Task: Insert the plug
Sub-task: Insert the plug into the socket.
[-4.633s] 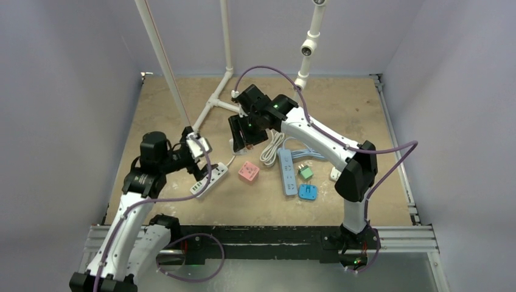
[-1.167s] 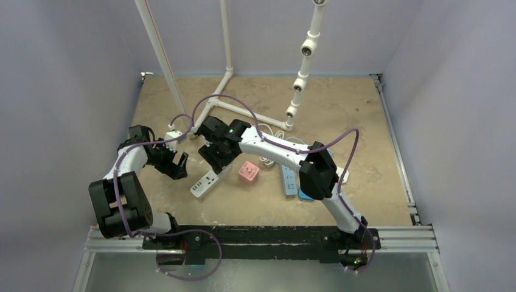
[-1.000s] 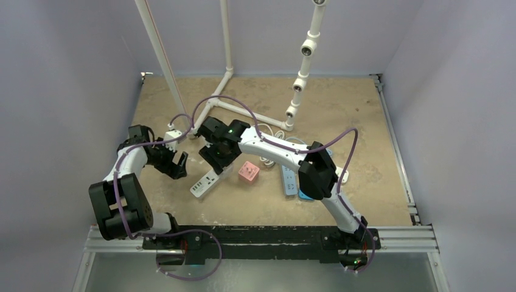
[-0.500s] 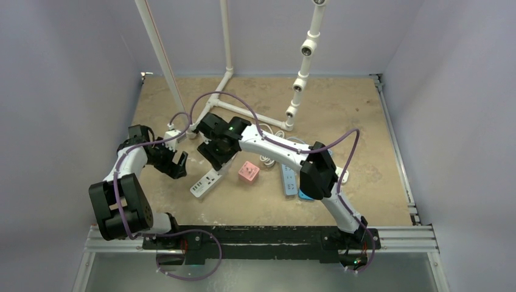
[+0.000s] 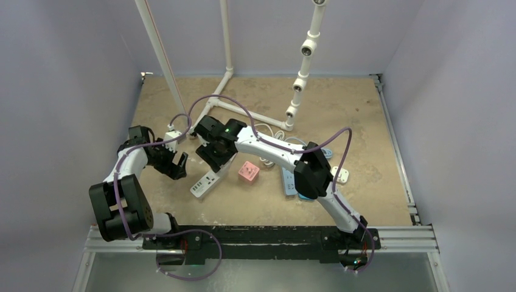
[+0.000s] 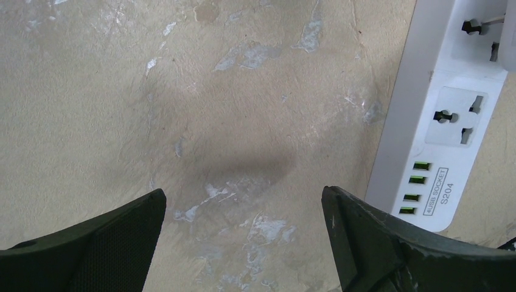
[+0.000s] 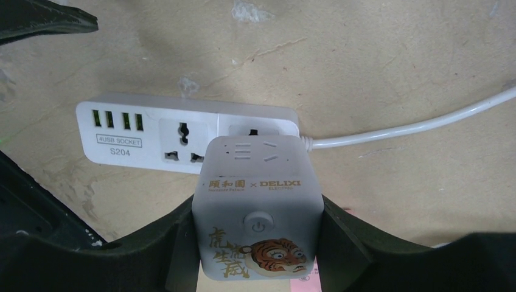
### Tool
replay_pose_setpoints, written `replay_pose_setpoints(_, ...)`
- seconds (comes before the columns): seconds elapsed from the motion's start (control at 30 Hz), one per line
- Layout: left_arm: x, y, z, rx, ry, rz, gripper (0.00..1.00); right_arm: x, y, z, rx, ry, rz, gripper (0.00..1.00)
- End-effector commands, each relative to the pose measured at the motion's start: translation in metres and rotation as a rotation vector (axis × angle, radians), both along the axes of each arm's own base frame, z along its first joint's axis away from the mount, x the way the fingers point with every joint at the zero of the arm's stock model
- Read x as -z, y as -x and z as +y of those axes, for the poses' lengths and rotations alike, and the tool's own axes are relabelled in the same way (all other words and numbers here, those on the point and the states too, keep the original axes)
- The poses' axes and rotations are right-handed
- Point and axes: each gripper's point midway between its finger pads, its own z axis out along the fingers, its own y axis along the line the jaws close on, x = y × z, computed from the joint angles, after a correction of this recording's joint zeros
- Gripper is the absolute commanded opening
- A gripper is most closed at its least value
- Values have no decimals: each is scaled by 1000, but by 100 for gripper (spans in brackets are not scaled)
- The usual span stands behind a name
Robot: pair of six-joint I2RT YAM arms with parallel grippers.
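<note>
Half done with the insertion, at a guess: holding the white cube-shaped plug adapter with the tiger print [image 7: 258, 207] pinched in the right gripper [image 7: 258, 243], right over the far outlet of the white plastic power strip with green USB ports [image 7: 182, 137], prongs hidden underneath, so cannot tell whether seated yet. Needs squaring to the slots and a straight push down, perhaps with the wide-spread, empty left gripper [image 6: 243, 240], hovering just beside the strip, bracing it.
</note>
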Motion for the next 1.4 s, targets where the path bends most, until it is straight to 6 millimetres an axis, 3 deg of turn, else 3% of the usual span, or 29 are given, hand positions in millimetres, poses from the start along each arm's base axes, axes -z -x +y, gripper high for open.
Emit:
replay_pose_setpoints(0.0, -8, -4, 0, -12, 1, -40, 99, -20, 2, 13, -37, -56, -21, 0)
replay_pose_setpoints(0.63, -11, -4, -1, 3, 2, -51, 99, -3, 4, 11, -55, 13, -12, 0)
replay_pose_setpoints(0.9, -11, -5, 0, 16, -1, -57, 99, 18, 13, 4, -52, 77, 9, 0)
replay_pose_setpoints(1.17, -8, 0, -5, 35, 17, -48, 98, 22, 14, 11, -79, 74, 20, 0)
replay_pose_setpoints(1.37, -7, 1, -4, 51, 8, -48, 98, 45, 21, 6, -73, 92, 64, 0)
